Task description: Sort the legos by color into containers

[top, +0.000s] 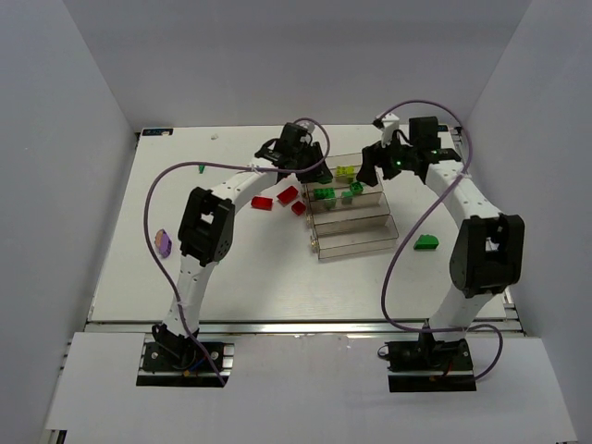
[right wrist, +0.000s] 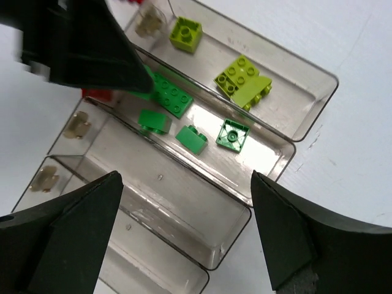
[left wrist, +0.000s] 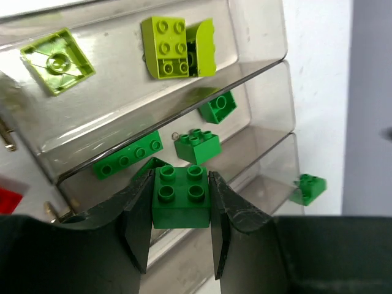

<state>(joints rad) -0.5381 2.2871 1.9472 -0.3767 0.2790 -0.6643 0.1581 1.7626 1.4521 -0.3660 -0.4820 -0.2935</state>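
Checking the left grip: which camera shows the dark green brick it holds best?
Left wrist: the dark green four-stud plastic brick sits between the left gripper's fingers. In top external and right wrist, that gripper's body hides most of it.

White arms [top: 188, 277], black joints [top: 205, 227], purple cables [top: 151, 208]

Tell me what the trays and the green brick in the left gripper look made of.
The trays look like clear rigid plastic, glossy: the table shows through their walls and the floors carry glare. The green brick in the left gripper looks like hard moulded plastic, smooth with a slight sheen; its round studs are crisply formed.
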